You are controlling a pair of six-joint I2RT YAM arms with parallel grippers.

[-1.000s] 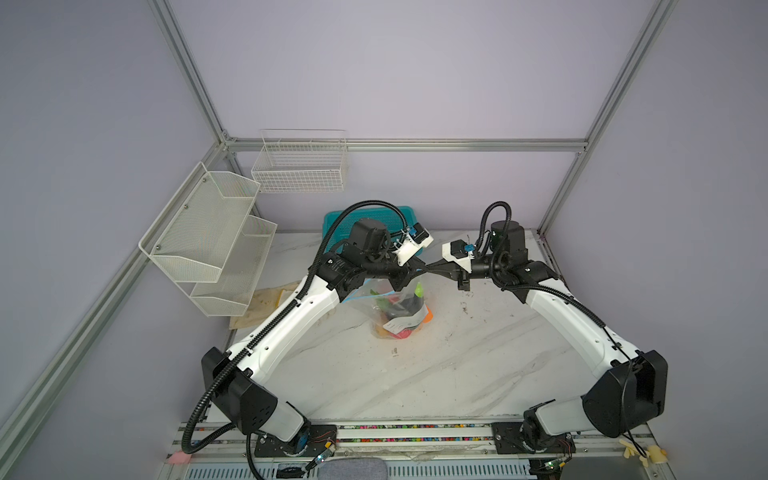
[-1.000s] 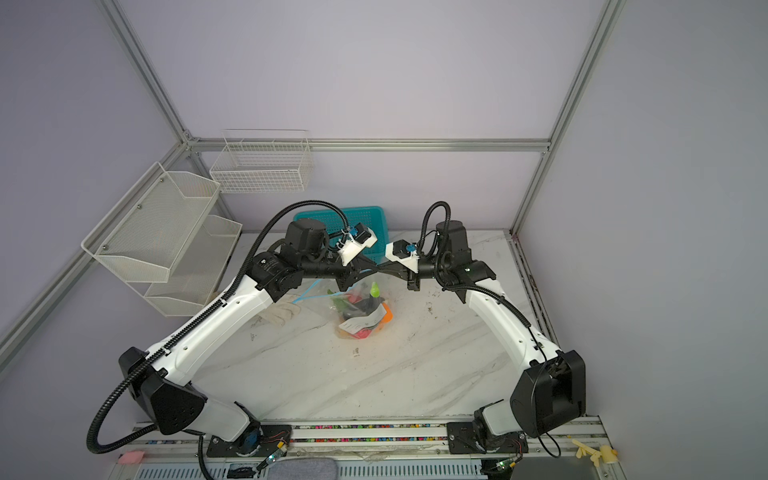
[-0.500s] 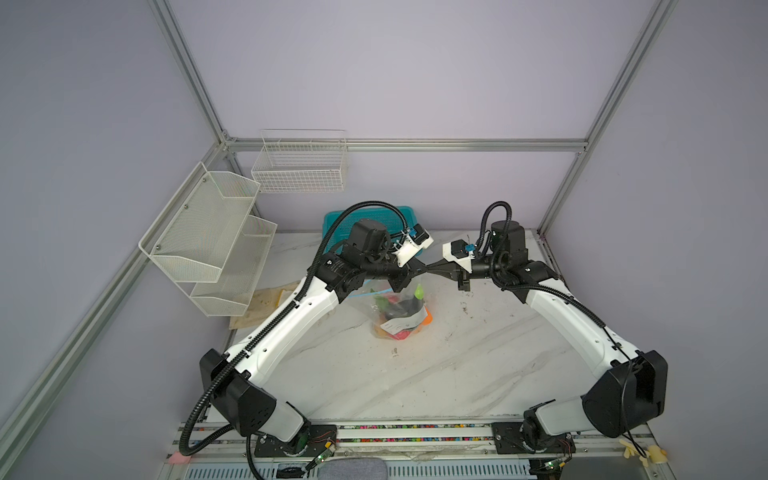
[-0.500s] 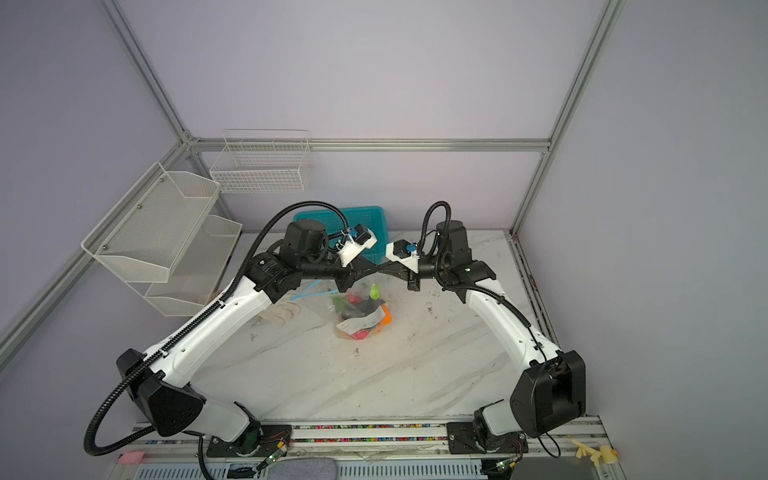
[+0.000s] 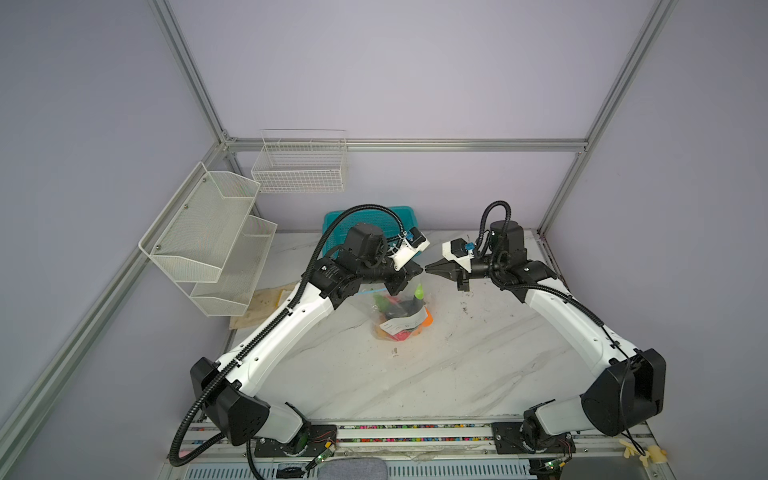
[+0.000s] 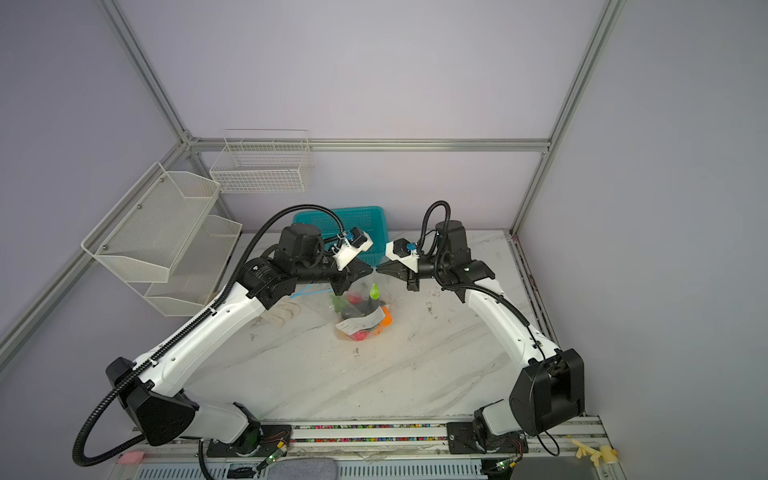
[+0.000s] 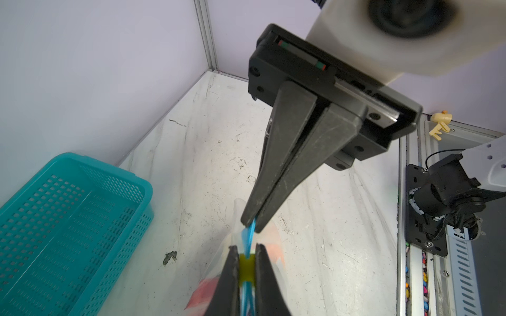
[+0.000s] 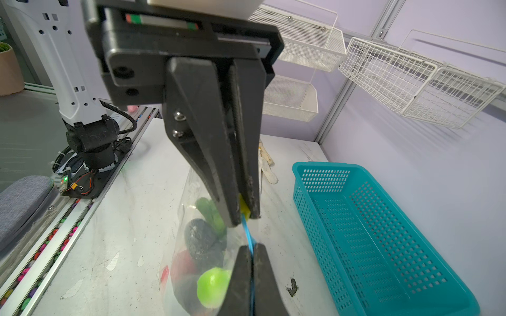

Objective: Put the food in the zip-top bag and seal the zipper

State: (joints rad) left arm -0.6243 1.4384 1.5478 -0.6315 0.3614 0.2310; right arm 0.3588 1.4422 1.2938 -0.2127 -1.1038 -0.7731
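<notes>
left gripper (image 7: 245, 250) closed tight on the yellow slider (image 7: 247, 266) of the zipper (image 7: 249, 238). right gripper (image 7: 250, 223) nearly tip to tip with it, clamped on the zipper's end. zip-top bag (image 5: 401, 323) hangs beneath both over the marble table (image 5: 457, 374), food (image 5: 399, 309) inside. teal basket (image 7: 82, 213) stands beside.

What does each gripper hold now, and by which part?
The left gripper pinches the yellow slider; the right gripper pinches the blue zipper strip beside it.
</notes>
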